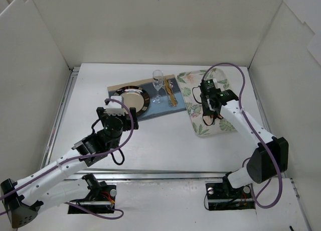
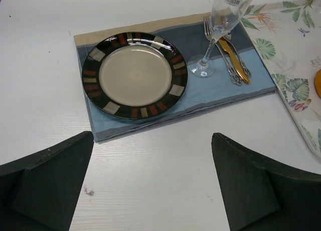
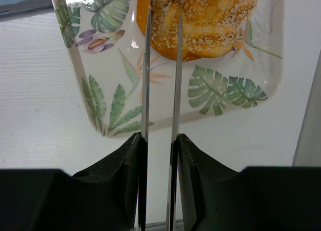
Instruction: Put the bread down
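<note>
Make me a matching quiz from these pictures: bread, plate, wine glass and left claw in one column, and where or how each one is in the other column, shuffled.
1. bread
2. plate
3. wine glass
4. left claw

A. open, holding nothing
B. on the leaf-print tray
C. upright between plate and cutlery
D. on the end of the placemat away from the tray

Pairs: 1-B, 2-D, 3-C, 4-A
</note>
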You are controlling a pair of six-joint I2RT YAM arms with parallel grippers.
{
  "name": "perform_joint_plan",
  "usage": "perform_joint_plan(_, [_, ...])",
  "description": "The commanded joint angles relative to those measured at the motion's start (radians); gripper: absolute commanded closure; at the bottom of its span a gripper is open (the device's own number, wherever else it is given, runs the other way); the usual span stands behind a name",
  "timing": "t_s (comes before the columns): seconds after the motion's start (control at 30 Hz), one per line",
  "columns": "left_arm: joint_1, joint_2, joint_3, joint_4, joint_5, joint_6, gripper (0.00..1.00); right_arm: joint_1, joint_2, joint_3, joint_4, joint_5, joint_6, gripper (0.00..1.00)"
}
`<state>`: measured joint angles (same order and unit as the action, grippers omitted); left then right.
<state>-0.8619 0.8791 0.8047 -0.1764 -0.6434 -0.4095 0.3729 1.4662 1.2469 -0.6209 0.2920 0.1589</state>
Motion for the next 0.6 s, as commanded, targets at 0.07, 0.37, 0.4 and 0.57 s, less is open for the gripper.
perform_joint_plan(0.07, [0.0,0.0,0.024,0.043,-0.007,-0.009,0.0,0.011,-0.127,0.026,0.01,0.058,0.013,1.0])
perform_joint_plan(0.37, [0.0,0.001,0.024,0.04,-0.015,-0.015,0.0,0.037,-0.184,0.04,-0.026,0.076,0.025,1.0])
perform_joint_plan(0.4, [0.0,0.0,0.024,0.041,-0.022,-0.023,0.0,0.059,-0.191,0.049,-0.031,0.088,0.03,1.0])
perform_joint_plan(0.57, [0.0,-0.006,0.025,0.028,-0.056,-0.054,0.0,0.156,-0.256,0.078,-0.095,0.064,0.07,1.0])
